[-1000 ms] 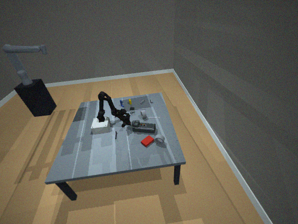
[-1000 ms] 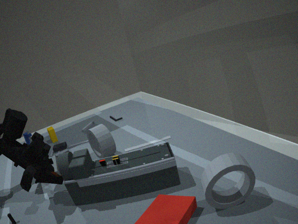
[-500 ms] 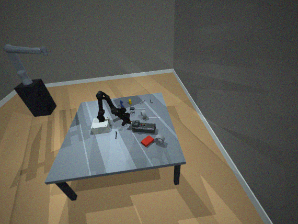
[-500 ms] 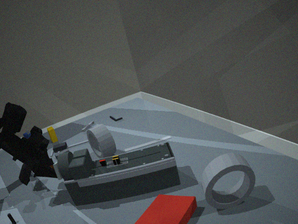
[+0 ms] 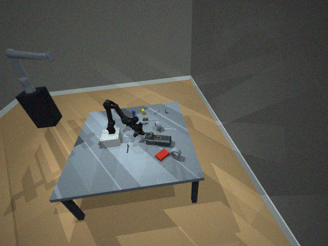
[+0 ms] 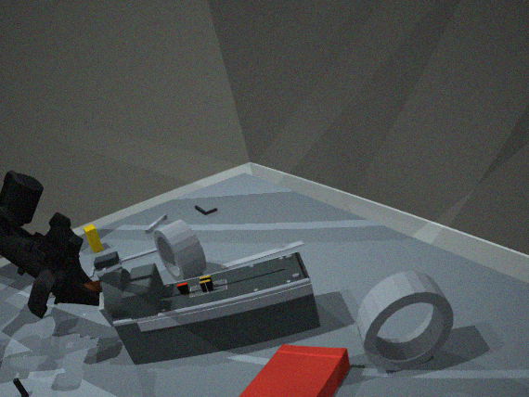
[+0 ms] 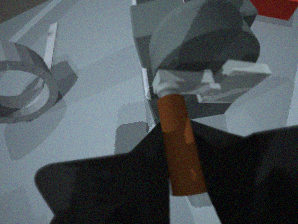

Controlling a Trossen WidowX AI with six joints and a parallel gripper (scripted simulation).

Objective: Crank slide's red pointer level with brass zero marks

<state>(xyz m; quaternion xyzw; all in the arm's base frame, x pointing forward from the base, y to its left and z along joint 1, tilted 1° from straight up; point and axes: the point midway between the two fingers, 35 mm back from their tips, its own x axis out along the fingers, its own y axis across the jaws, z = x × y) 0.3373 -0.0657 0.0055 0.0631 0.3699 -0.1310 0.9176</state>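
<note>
The machine, a long dark green-grey box (image 5: 161,141) (image 6: 223,326) (image 7: 195,37), stands on the table with its rounded housing at the crank end. In the exterior view, the slide's red pointer (image 6: 182,288) sits a little left of the yellow-topped brass marks (image 6: 205,282), on the crank side; a gap shows between them. My gripper (image 7: 172,126) (image 6: 92,288) is shut on the crank's orange-brown handle (image 7: 174,117), one black finger on each side. The pale crank arm (image 7: 185,82) joins the handle to the machine. The pointer is out of the wrist view.
A red block (image 5: 162,154) (image 6: 302,371) and a grey ring (image 5: 175,153) (image 6: 406,320) lie beside the machine's near side. Another grey ring (image 5: 157,126) (image 6: 180,249) stands behind it. A yellow block (image 5: 142,111) (image 6: 93,238) and a blue object (image 5: 133,113) stand farther back.
</note>
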